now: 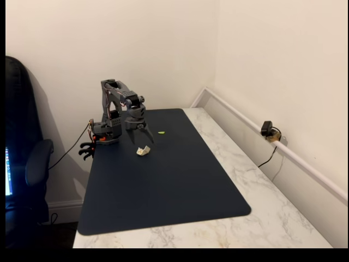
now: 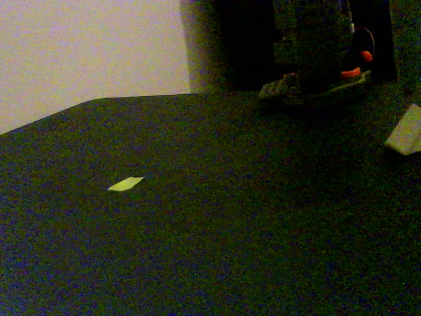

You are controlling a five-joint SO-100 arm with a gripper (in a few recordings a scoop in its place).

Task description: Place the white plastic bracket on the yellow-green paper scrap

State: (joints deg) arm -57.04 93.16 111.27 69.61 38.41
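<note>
Hovering pincer [image 1: 139,137], white plastic bracket [image 1: 143,151] below

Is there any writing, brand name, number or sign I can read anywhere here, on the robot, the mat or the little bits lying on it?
None can be read in either fixed view.
The grey arm: no lettering shows.
The dark mat: plain.
The white plastic bracket and the yellow-green paper scrap: no marks show.
The small device on the wall rail: too small to tell.
</note>
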